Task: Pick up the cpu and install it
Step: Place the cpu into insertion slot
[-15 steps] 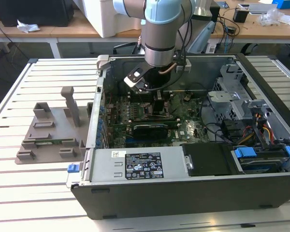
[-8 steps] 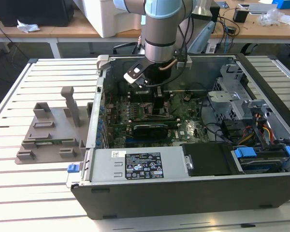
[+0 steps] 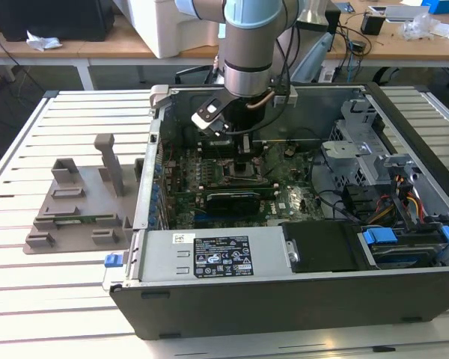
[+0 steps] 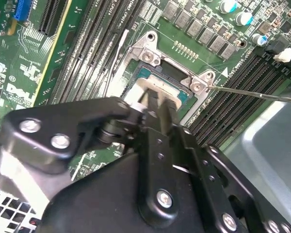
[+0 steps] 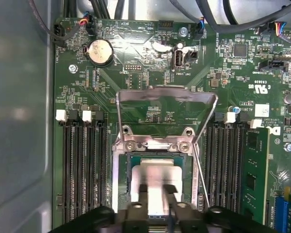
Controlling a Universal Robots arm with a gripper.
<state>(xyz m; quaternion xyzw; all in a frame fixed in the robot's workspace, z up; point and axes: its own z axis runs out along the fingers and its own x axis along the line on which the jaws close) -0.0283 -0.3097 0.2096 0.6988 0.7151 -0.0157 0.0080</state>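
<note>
The cpu (image 5: 153,172) lies flat in its socket (image 5: 119,187) on the motherboard (image 5: 150,58), silver top up and seated square as far as I can judge. I have the gripper (image 5: 156,188) directly over it. Its fingers (image 5: 143,194) stand only a narrow slit apart above the metal top, not around the chip's edges, and they grip nothing. I cannot tell whether their tips press on the chip or hang just clear of it.

By my reading, the pick-up and the placing are done. The socket's metal retention frame (image 5: 167,93) stands tilted up and open behind the chip, and the thin wire lever (image 5: 202,174) beside it is unlatched, so the chip is not yet clamped. Memory slots (image 5: 82,165) flank the socket on both sides.

In the exterior view the arm (image 3: 251,45) drops from twelve o'clock into the open computer case (image 3: 284,299). A black fan card (image 3: 224,200) sits at six o'clock from the socket. The grey plastic tray (image 3: 75,217) rests on the slatted worktop (image 3: 60,299) at nine o'clock from the case.
</note>
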